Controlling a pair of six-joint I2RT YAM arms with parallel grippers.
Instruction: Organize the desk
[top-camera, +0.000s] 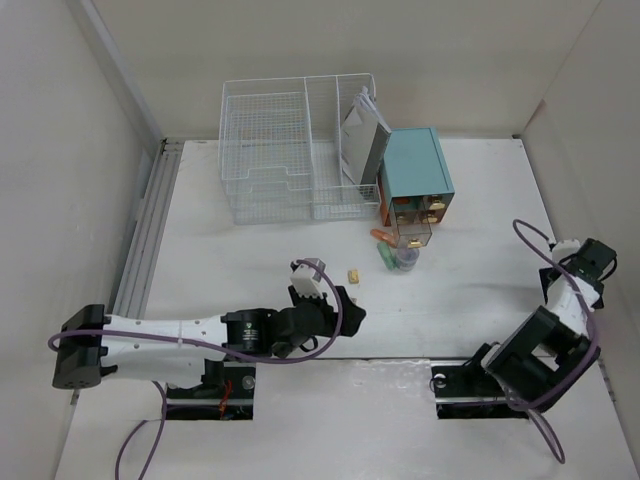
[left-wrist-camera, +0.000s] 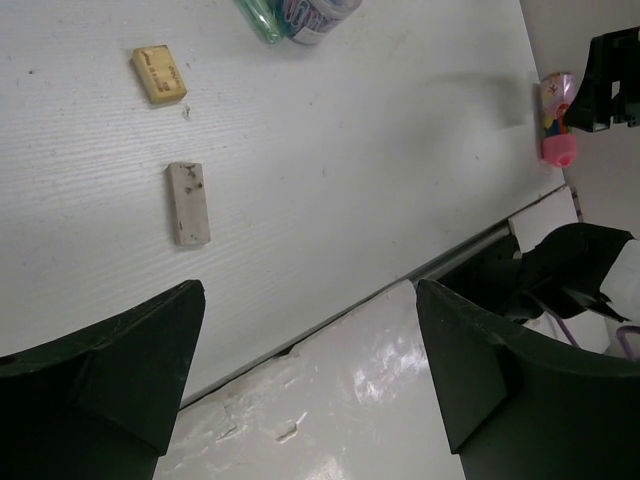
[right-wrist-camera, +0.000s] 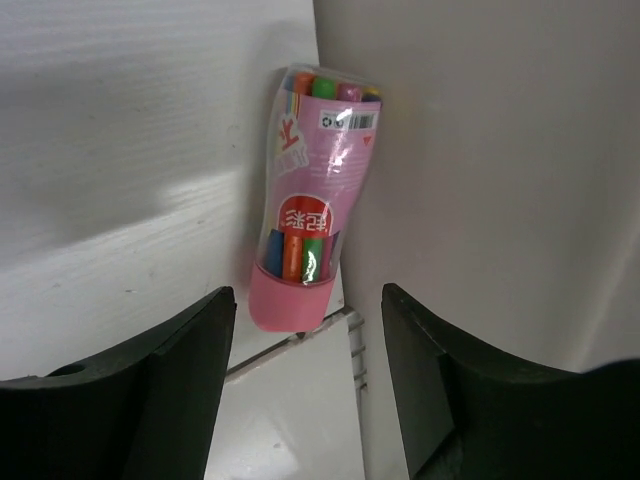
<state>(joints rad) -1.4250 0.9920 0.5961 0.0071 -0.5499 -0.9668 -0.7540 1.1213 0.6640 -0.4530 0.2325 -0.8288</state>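
Well, the right hand hangs part open and empty over a pink tube of markers, which lies at the near right edge of the bench, its side against the wall. The left hand is open wider and holds nothing, low over the near middle, close to a yellow eraser and a pale block.

The tube looks like the piece to fetch. I'd say the trouble is the wall, since it leaves hardly any room for the outer finger. Better to come down with the fingers square across the tube's width, or nudge it clear of the wall first, and close gently because the round plastic may roll. The wire basket and teal drawer box stand close together, at the far side.
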